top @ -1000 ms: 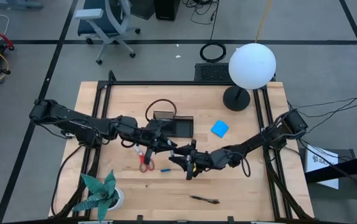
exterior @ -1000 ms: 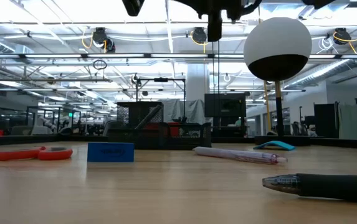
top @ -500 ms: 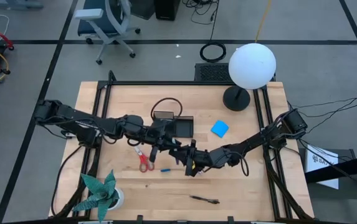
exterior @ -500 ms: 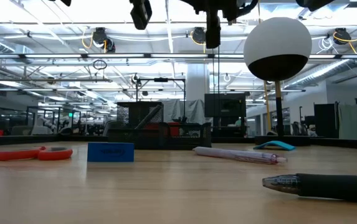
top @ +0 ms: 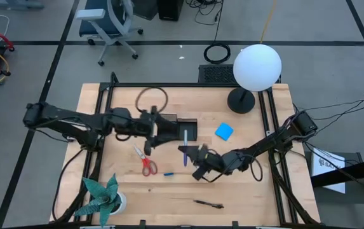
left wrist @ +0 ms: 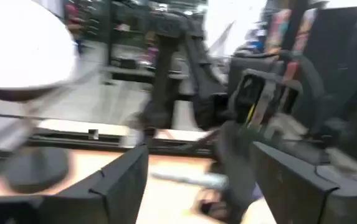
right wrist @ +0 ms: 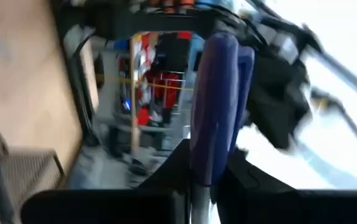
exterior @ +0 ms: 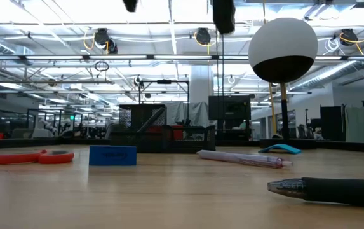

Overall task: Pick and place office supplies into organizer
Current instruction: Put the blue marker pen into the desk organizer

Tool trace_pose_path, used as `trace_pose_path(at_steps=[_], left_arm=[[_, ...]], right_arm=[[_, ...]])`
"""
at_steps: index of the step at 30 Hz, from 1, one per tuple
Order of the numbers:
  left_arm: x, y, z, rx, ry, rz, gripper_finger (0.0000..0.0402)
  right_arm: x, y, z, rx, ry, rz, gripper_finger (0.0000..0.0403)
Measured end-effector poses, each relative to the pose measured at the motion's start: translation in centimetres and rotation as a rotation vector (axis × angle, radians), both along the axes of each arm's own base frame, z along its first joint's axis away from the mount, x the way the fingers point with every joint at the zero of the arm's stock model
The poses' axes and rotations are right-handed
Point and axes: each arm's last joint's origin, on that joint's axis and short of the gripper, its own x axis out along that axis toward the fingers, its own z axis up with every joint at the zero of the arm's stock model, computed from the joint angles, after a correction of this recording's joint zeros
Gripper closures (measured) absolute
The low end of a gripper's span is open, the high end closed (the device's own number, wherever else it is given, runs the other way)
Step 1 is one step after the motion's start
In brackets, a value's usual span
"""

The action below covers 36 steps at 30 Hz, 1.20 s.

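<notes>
While gripped, pen in right hand

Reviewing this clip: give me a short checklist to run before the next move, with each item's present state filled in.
1. Right pincer shut on the blue pen: ok; the right wrist view shows it clamped.
2. Left pincer open and off the pen: ok.
3. Left pincer clear of the path to the organizer: not ok; it sits just beside it.
4. Organizer compartment free for the pen: ok; it looks empty.
5. Scissors, notepad and dark pen placed: not ok; they lie on the table.
</notes>
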Motion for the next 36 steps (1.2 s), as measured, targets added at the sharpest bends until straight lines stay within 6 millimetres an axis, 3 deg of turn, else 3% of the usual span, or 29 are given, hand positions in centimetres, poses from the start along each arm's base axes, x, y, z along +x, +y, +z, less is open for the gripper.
trace_pose_path(at_steps=[4,10,14,17,22,29,36], left_arm=[[-1.9,-0.4,1.0,0.095,0.004,0.127,0.0094],[-3.5,-1.2,0.8,0.200,0.092,0.207,0.0092],[-3.6,-1.5,0.6,0.245,0.122,0.259,0.0092],[-3.6,-1.5,0.6,0.256,0.118,0.276,0.0092],[-3.6,-1.5,0.4,0.257,0.140,0.275,0.0092],[-3.7,-1.5,0.2,0.254,0.161,0.274,0.0092],[-3.7,-1.5,0.2,0.250,0.156,0.274,0.0092]], right_arm=[[-0.6,-2.3,1.5,0.355,-0.135,-0.015,0.0373],[-2.0,-7.6,2.5,0.918,-0.216,0.147,0.0373],[-2.7,-11.9,2.0,1.312,-0.240,0.287,0.0373],[-3.0,-14.5,1.1,1.501,-0.228,0.339,0.0373],[-3.1,-17.4,-0.6,1.589,-0.204,0.317,0.0373],[-2.3,-19.7,-1.3,1.559,-0.233,0.443,0.0373],[-1.5,-21.2,-3.7,1.539,-0.222,0.425,0.0373]])
